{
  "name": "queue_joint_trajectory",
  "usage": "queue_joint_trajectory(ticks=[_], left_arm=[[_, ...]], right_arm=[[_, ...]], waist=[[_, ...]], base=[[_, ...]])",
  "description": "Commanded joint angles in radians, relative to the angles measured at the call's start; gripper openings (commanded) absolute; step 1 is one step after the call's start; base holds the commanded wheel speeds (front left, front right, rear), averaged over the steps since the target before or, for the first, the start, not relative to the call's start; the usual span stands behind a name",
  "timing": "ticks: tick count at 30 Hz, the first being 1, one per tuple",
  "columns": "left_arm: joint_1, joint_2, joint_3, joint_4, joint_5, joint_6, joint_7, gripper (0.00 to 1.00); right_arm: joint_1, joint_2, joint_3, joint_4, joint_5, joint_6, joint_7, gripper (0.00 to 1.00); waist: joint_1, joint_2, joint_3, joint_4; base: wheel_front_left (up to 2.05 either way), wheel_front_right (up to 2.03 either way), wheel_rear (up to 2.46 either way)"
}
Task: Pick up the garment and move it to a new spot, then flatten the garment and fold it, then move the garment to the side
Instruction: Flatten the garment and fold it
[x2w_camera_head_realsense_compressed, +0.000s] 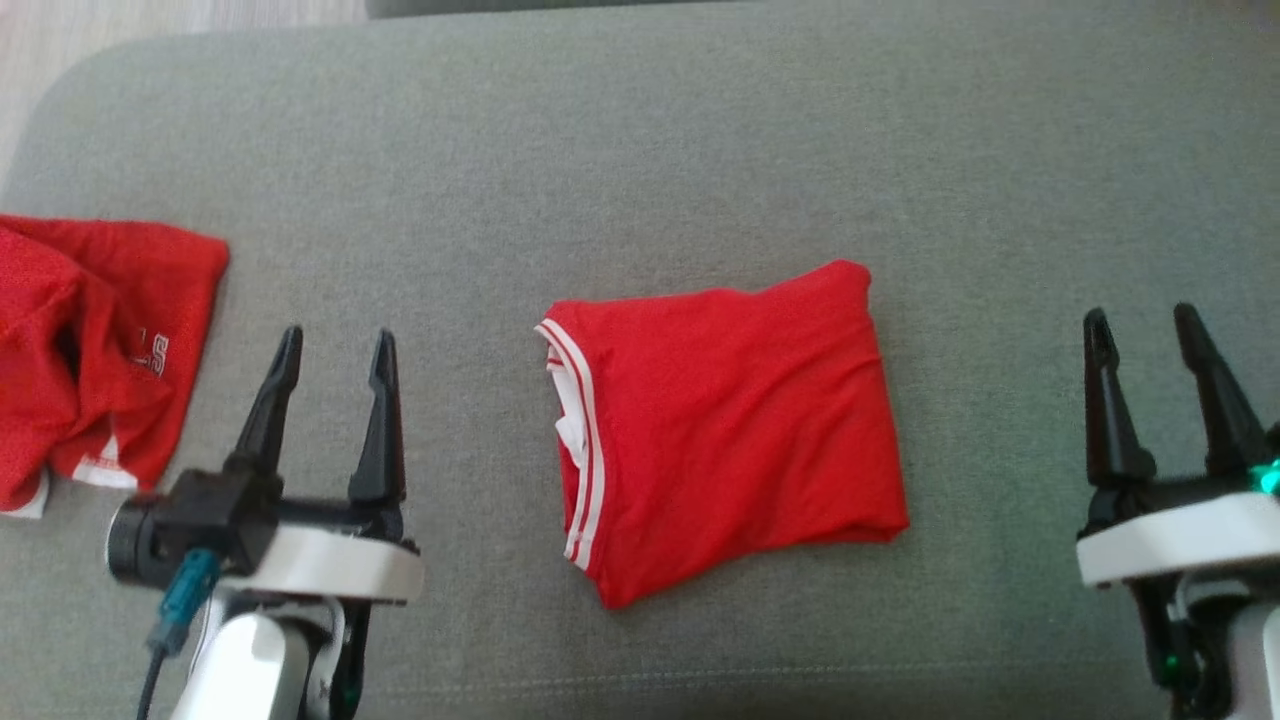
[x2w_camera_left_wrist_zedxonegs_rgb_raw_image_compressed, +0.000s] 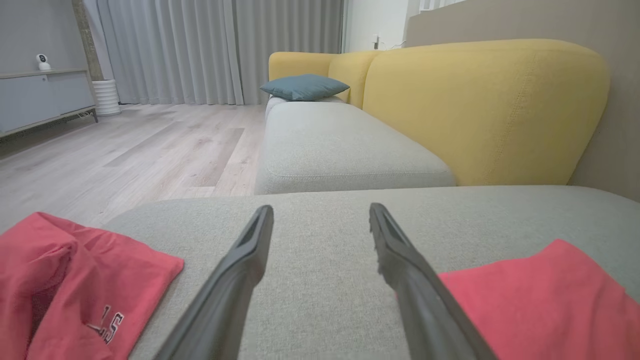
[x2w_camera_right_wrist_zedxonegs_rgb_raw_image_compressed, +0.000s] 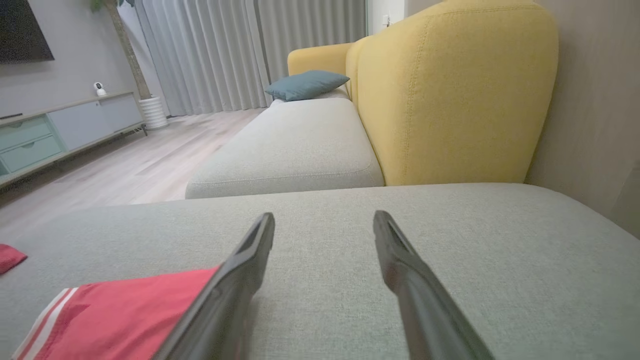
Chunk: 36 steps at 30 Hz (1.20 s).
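On grey sofa cushion (x2w_camera_head_realsense_compressed: 640, 150), centre: folded red garment (x2w_camera_head_realsense_compressed: 725, 430) lies flat, white-striped edge toward robot's left; left gripper (x2w_camera_head_realsense_compressed: 338, 338) beside it, fingers spread, holding nothing; right gripper (x2w_camera_head_realsense_compressed: 1141, 316) opposite, likewise spread, empty; second red garment (x2w_camera_head_realsense_compressed: 100, 340) crumpled far left.

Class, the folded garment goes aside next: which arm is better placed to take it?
Left, probably: the open left gripper sits slightly nearer the folded garment than the right gripper, also open.
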<state>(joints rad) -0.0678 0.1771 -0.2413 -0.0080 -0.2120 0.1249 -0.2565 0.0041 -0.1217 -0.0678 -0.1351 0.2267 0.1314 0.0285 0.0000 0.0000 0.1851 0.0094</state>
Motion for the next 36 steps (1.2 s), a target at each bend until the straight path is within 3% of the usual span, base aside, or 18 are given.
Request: queue_joint_trajectory(ticks=[1,23,36], left_arm=[[-0.003,0.022,0.043,-0.037,0.006,0.007,-0.005,1.00],[0.138,0.034,0.014,-0.003,-0.001,0.028,0.005,1.00],[0.160,0.047,0.011,-0.008,-0.005,0.042,0.016,1.00]], right_arm=[[-0.001,0.005,0.019,-0.051,-0.008,-0.001,0.008,1.00],[0.154,0.023,0.068,-0.089,-0.029,-0.001,0.070,1.00],[0.193,0.027,0.067,-0.118,-0.033,-0.001,0.085,1.00]], waist=[[0.0000,0.0000,-0.016,-0.008],[0.0000,0.0000,-0.171,0.003],[0.0000,0.0000,-0.198,-0.002]], base=[[0.00,0.00,0.00],[0.00,0.00,0.00],[0.00,0.00,0.00]])
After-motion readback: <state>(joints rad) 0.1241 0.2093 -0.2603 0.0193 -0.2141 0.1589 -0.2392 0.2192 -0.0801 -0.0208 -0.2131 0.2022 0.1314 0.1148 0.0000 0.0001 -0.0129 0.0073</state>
